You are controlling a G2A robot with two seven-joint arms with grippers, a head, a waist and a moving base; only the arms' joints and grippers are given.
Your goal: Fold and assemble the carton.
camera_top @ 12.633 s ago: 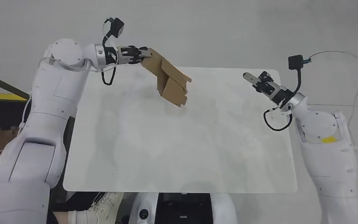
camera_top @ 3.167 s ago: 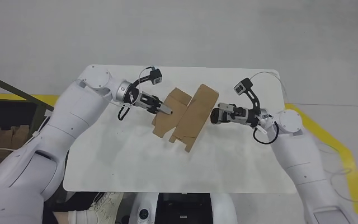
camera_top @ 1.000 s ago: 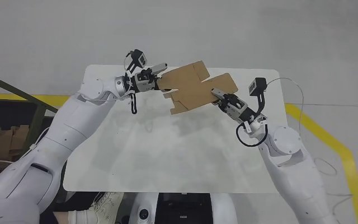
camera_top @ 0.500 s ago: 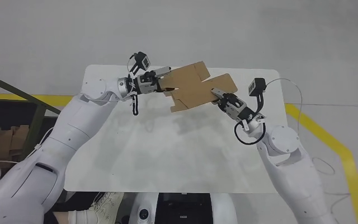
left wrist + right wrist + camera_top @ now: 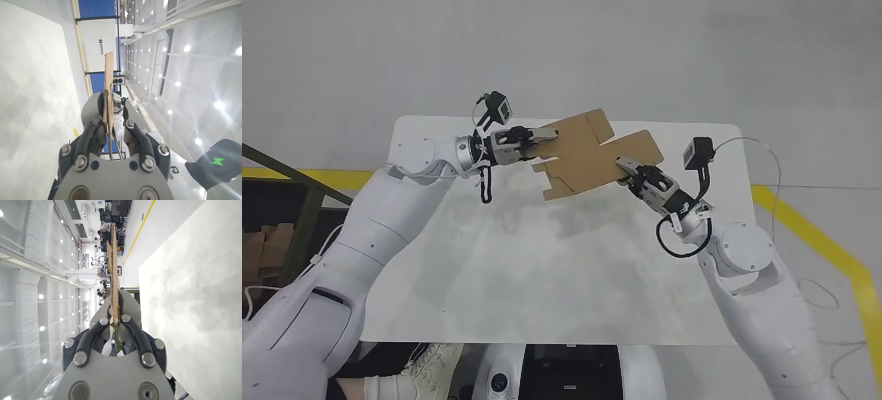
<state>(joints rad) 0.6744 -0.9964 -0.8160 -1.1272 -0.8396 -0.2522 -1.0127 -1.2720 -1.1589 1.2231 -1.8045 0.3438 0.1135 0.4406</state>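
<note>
A flattened brown carton (image 5: 587, 150) is held in the air over the far part of the white table (image 5: 542, 290), between the two arms. One edge is pinched tight by the right gripper (image 5: 627, 165). The opposite edge is straddled by the slightly parted fingers of the left gripper (image 5: 535, 133), one pad touching it.

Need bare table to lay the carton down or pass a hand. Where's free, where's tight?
Free: the table, its whole middle and near half, from the carton back to the near edge. Crowded: the far strip, where the carton spans from left pincer to right pincer above the tabletop.
</note>
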